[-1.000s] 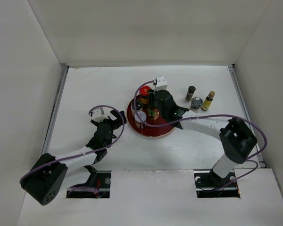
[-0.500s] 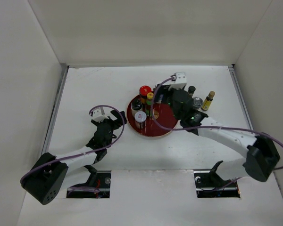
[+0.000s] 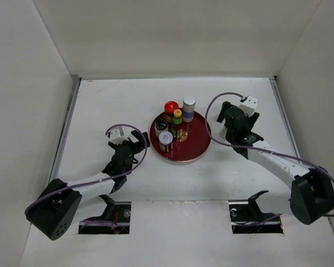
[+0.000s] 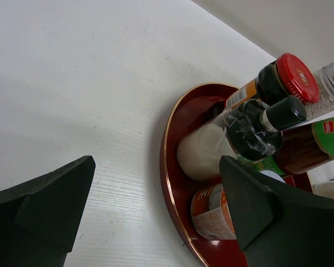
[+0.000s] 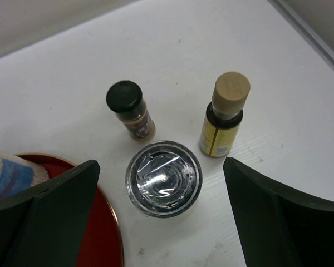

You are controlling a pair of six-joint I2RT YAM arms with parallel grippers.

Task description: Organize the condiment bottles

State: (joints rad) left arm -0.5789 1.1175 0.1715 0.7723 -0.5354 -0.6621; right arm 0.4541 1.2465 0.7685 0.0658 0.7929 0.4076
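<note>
My left fingers (image 4: 44,206) are spread wide with nothing between them, just beside the rim of the red tray (image 4: 172,167) on the counter (image 4: 72,67). Five bottles (image 3: 177,118) stand bunched on the tray. My right fingers (image 5: 278,217) are spread too, above a silver-lidded jar (image 5: 163,178). A black-capped jar (image 5: 131,108) and a tan-capped bottle (image 5: 225,114) stand just beyond it, off the tray.
</note>
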